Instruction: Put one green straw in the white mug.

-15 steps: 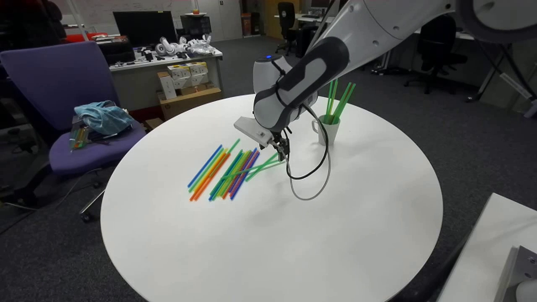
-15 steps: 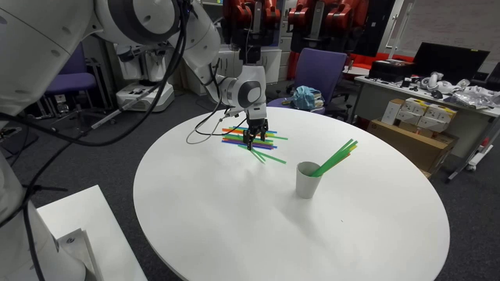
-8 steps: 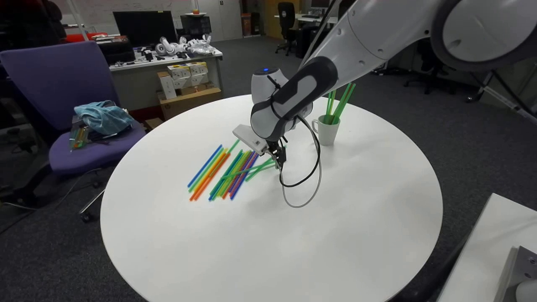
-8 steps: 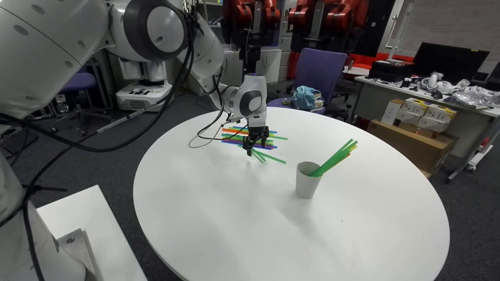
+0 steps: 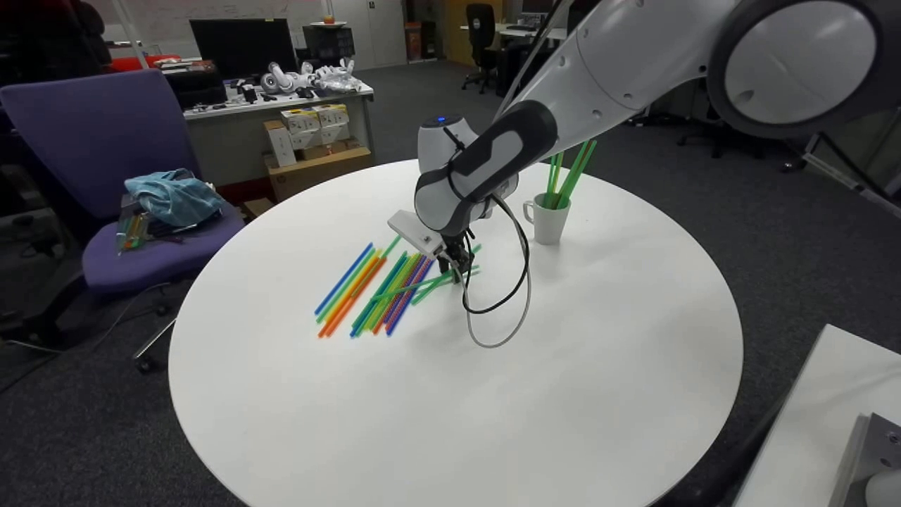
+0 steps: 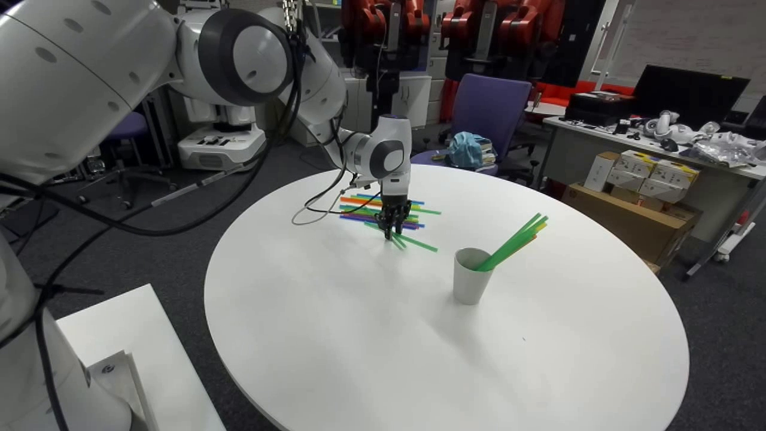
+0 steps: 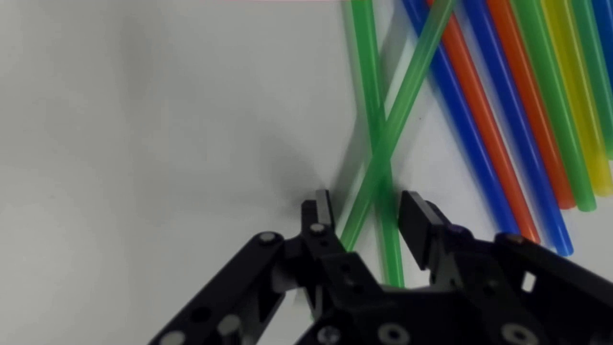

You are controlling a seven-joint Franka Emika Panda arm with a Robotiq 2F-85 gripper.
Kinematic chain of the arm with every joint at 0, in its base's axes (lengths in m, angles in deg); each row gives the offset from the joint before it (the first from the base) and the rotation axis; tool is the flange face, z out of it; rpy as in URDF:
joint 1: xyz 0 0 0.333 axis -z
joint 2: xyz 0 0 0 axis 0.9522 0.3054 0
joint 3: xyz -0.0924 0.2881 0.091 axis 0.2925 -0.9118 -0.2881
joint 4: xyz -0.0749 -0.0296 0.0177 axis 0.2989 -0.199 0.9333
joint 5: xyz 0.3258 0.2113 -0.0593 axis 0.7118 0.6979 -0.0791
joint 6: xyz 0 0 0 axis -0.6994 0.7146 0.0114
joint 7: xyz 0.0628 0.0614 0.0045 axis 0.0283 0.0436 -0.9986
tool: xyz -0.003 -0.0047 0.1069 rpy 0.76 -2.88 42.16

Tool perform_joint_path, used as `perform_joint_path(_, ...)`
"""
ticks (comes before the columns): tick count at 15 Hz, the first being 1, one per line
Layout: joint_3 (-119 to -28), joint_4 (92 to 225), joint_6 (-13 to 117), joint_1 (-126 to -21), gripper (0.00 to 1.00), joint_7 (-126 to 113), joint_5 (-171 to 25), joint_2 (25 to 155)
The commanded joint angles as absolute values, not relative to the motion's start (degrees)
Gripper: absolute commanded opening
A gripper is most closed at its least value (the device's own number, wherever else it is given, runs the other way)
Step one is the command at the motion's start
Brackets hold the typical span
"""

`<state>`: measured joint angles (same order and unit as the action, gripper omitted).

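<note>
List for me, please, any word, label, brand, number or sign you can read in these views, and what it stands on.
None reads clearly; these are too small or blurred:
Cardboard box: round logo, perhaps "hp", uncertain.
White-and-yellow cartons: small print.
Whiteboard: faint writing.
Monitor: small yellow sticker.
Door sign: illegible.
White mug and green straws: no lettering visible.

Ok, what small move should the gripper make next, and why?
Probably shift the gripper slightly sideways, so its open fingers bracket just the upper green straw: in the wrist view the lower green straw, crossed under it, shows in the same gap, so closing now might catch both, and only one is wanted in the white mug.
</note>
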<state>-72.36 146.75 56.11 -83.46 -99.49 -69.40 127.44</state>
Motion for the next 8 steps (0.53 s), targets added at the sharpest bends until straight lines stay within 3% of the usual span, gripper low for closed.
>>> perform_joint_path(1, -72.14, 143.64, 53.22, -83.36, 0.14, -99.75, -68.23, 128.44)
perform_joint_path(3, -72.15, 143.15, 53.04, -83.34, 0.01, -99.7, -68.24, 128.67)
perform_joint_path(5, -72.13, 142.92, 52.99, -83.34, 0.0, -99.72, -68.25, 128.79)
perform_joint_path(8, -72.1, 142.69, 52.99, -83.42, 0.24, -99.77, -68.31, 128.99)
